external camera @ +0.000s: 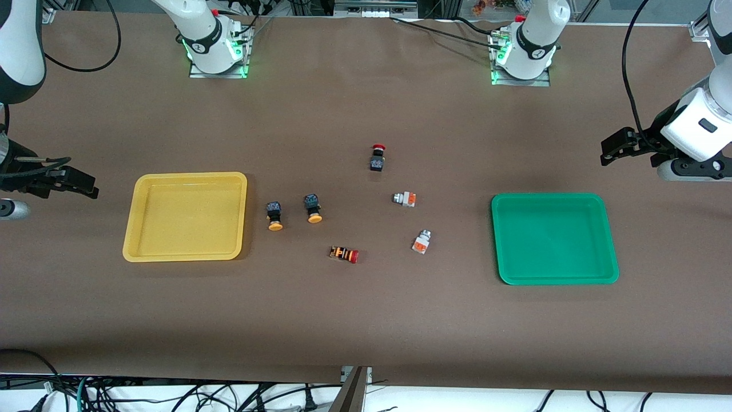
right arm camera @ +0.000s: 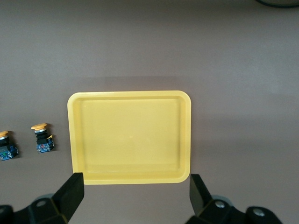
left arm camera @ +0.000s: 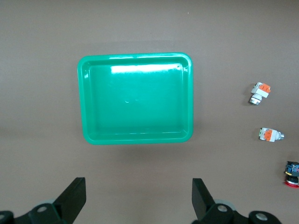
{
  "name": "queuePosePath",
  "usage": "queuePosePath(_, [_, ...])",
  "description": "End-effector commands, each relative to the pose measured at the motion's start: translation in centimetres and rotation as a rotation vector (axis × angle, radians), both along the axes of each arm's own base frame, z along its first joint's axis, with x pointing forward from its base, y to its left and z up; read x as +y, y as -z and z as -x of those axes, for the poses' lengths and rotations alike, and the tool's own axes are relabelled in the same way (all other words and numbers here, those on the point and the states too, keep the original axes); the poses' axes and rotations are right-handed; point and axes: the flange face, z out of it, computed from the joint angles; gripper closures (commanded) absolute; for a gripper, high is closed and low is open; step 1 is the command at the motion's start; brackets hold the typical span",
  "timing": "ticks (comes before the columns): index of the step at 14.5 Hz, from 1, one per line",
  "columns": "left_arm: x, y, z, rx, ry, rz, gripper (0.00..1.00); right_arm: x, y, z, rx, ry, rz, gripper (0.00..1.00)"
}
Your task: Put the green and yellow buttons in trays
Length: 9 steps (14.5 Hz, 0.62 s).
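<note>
Nothing placed yet — yellow tray [external camera: 186,217] and green tray [external camera: 555,238] both bare.

Right gripper [external camera: 74,184] hangs over the table edge at the right arm's end, fingers [right arm camera: 70,193] spread wide, nothing between them. Left gripper [external camera: 620,150] hangs over the left arm's end, just outside the green tray's corner, fingers [left arm camera: 74,198] likewise apart and empty.

Buttons sit mid-table between the trays. Two yellow-capped buttons [external camera: 275,216] [external camera: 313,208] lie side by side just beside the yellow tray, toward 3 o'clock from it in the front view; caps point toward the camera, long axes roughly 12-to-6. Two white-bodied buttons [external camera: 405,198] [external camera: 422,241] lie at about 9 o'clock from the green tray, well apart from it; the upper one's axis runs near 9-to-3, the lower one tilts about 1-to-7.

Judgement: right arm is nearer the yellow-capped pair, left arm nearer the white pair — each reaches inward past its own tray. Red-capped black button [external camera: 377,157] and striped red-capped button [external camera: 344,253] stay out
</note>
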Motion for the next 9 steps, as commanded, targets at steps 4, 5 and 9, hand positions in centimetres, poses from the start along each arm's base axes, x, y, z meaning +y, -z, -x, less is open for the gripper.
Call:
queuePosePath(4, [0.42, -0.18, -0.56, 0.011, 0.040, -0.013, 0.00, 0.12, -0.44, -0.33, 0.000, 0.016, -0.015, 0.00])
queuePosePath(5, [0.34, -0.25, -0.56, 0.010, 0.040, -0.015, 0.00, 0.12, -0.44, -0.33, 0.000, 0.016, -0.015, 0.00])
queuePosePath(9, [-0.01, 0.35, -0.54, 0.036, 0.029, -0.017, 0.00, 0.14, -0.44, -0.33, 0.000, 0.016, -0.016, 0.00])
